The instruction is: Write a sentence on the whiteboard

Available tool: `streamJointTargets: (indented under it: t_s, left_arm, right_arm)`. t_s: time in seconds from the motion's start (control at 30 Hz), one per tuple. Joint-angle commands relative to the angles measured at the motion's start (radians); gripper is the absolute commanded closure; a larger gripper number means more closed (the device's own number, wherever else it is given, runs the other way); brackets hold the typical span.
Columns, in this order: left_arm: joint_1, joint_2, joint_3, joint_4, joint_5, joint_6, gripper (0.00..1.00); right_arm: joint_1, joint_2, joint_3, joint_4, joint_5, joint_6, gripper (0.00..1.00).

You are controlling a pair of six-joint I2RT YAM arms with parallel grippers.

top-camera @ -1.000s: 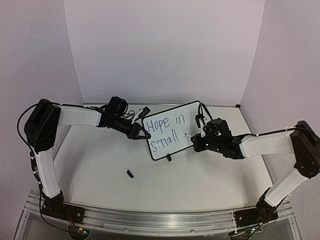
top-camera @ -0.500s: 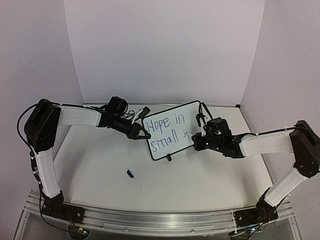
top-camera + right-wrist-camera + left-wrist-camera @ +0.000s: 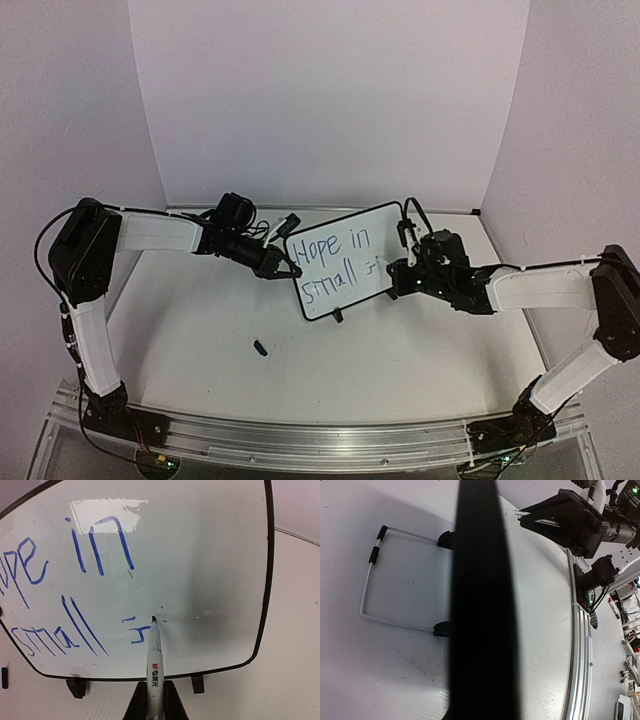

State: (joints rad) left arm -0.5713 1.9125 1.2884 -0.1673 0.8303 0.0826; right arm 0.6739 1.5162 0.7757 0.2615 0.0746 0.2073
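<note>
White table (image 3: 190, 330) carries the whiteboard (image 3: 350, 297), propped upright mid-table between your arms. Your left gripper (image 3: 289, 270) is clamped on its left edge, steadying it. Your right gripper (image 3: 150, 702) is closed around a marker (image 3: 154, 662), whose tip touches the board just right of a half-made blue letter. The sentence (image 3: 318, 250) reads "Hope in small". By my judgement you're on the last word. Next you need light, even pressure and short strokes, because the lower right corner offers little room.

Soft, even overhead light; faint shadows on worktop (image 3: 200, 330). Right wrist: glare patch upper left of whiteboard (image 3: 200, 555), grey shadow mid-board. Left wrist: blurred black band down centre, edges bowed.
</note>
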Motion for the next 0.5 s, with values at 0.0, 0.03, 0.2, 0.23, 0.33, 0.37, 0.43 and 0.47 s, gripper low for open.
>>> streamJointTargets:
  t_s: [0.0, 0.03, 0.2, 0.23, 0.33, 0.37, 0.43, 0.47]
  left_arm:
    - [-0.024, 0.011, 0.026, -0.041, 0.008, 0.013, 1.0]
    - [-0.024, 0.01, 0.026, -0.041, 0.008, 0.013, 1.0]
    - [-0.024, 0.012, 0.026, -0.043, 0.008, 0.013, 1.0]
    - [-0.024, 0.01, 0.026, -0.042, 0.008, 0.015, 1.0]
    - [-0.024, 0.01, 0.026, -0.043, 0.008, 0.015, 1.0]
    - [-0.024, 0.01, 0.026, -0.043, 0.008, 0.016, 1.0]
    - [-0.024, 0.01, 0.026, -0.044, 0.008, 0.014, 1.0]
    - [-0.024, 0.01, 0.026, -0.043, 0.008, 0.014, 1.0]
  right_arm:
    - [-0.005, -0.041, 0.012, 0.016, -0.012, -0.023, 1.0]
    - [-0.005, -0.035, 0.019, 0.016, -0.013, -0.026, 1.0]
    - [-0.005, 0.006, 0.048, 0.017, -0.035, -0.032, 1.0]
    - [-0.005, 0.015, 0.053, 0.019, -0.039, -0.032, 1.0]
    - [-0.005, 0.029, 0.059, 0.021, -0.038, -0.032, 1.0]
    - [-0.005, 0.032, 0.059, 0.021, -0.035, -0.032, 1.0]
    - [-0.004, 0.038, 0.059, 0.021, -0.034, -0.032, 1.0]
    - [-0.005, 0.042, 0.055, 0.021, -0.032, -0.03, 1.0]
